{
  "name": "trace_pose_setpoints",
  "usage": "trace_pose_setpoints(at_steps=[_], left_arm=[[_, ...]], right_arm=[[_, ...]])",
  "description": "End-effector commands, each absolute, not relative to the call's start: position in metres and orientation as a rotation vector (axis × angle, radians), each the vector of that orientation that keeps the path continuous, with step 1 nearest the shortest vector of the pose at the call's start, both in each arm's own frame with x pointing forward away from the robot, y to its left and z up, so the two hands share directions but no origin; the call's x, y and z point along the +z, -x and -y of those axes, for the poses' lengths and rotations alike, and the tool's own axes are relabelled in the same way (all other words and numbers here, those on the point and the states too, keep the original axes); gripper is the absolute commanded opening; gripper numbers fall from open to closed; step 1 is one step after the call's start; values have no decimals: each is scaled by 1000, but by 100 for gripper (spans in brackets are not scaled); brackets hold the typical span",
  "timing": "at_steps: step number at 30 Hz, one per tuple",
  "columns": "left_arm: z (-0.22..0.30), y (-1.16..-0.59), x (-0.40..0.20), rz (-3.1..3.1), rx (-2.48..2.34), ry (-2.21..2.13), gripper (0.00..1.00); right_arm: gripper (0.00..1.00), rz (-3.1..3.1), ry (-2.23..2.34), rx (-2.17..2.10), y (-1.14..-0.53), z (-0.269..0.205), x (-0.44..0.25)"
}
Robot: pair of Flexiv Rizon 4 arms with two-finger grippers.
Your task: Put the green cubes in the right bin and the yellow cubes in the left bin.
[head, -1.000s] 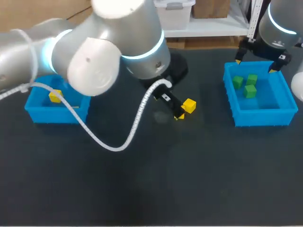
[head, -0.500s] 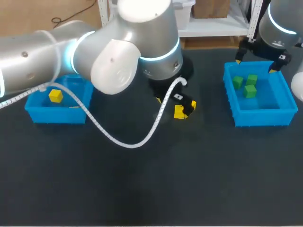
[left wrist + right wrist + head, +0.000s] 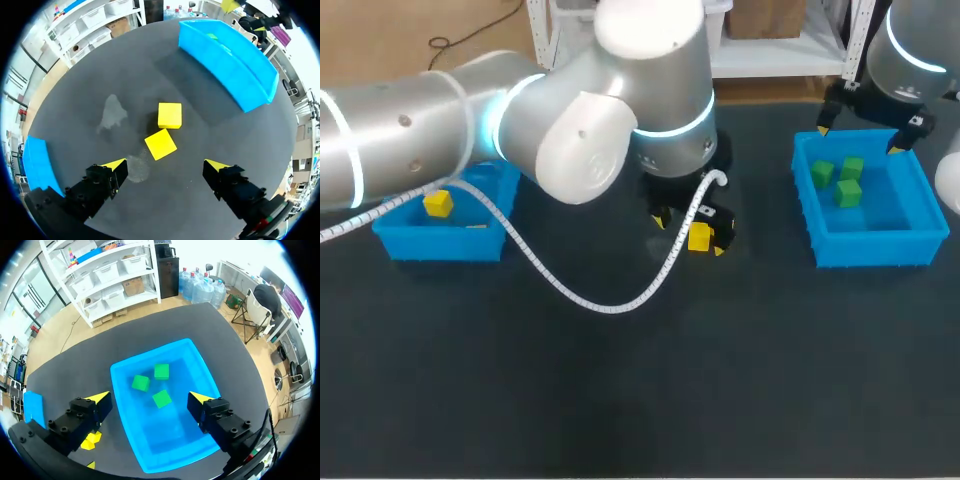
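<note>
The left gripper [image 3: 166, 165] hangs wide open over two yellow cubes [image 3: 160, 144] lying close together mid-table, while the right gripper [image 3: 149, 399], equally wide, hovers above the right bin [image 3: 870, 248] containing three green cubes [image 3: 161, 398].

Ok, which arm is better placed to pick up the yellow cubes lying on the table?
Left. The left gripper, open, hangs directly over the two yellow cubes; the right gripper is off over the bin of green cubes.

My left arm [image 3: 570, 130] comes in from the left edge to frame centre, left gripper [image 3: 690, 233] pointing down, fingers spread wide. My right gripper [image 3: 860, 138] hangs at upper right, fingers likewise apart.
</note>
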State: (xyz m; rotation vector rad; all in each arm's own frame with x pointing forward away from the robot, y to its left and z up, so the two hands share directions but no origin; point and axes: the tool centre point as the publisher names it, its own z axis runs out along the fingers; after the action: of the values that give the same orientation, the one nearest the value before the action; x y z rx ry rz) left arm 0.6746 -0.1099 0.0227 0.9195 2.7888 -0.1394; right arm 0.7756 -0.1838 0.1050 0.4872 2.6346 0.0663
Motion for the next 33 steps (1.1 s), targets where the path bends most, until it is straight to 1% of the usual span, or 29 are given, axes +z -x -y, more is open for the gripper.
trace_pose_setpoints(at_steps=[1,20,21,22,23,24,25,33], left_arm=[[117,-682,15,-2800,-117,-913,100],[114,-713,-4,-2834,-34,-800,100],[114,-714,-4,-2834,-31,-798,94],[114,-715,-5,-2835,-28,-796,69],[114,-715,-6,-2836,-27,-794,40],[114,-716,-6,-2837,-24,-792,9],[114,-716,-7,-2838,-21,-792,0],[112,-711,-11,-2853,-34,-804,0]], right_arm=[[100,-2627,-488,66,-773,184,105],[100,-2627,-488,66,-773,184,105],[100,-2627,-488,66,-773,184,105],[100,-2627,-488,66,-773,184,105],[100,-2627,-488,66,-773,184,105],[100,-2627,-488,66,-773,184,105],[100,-2627,-488,66,-773,184,105],[100,-2627,-488,66,-773,184,105]])
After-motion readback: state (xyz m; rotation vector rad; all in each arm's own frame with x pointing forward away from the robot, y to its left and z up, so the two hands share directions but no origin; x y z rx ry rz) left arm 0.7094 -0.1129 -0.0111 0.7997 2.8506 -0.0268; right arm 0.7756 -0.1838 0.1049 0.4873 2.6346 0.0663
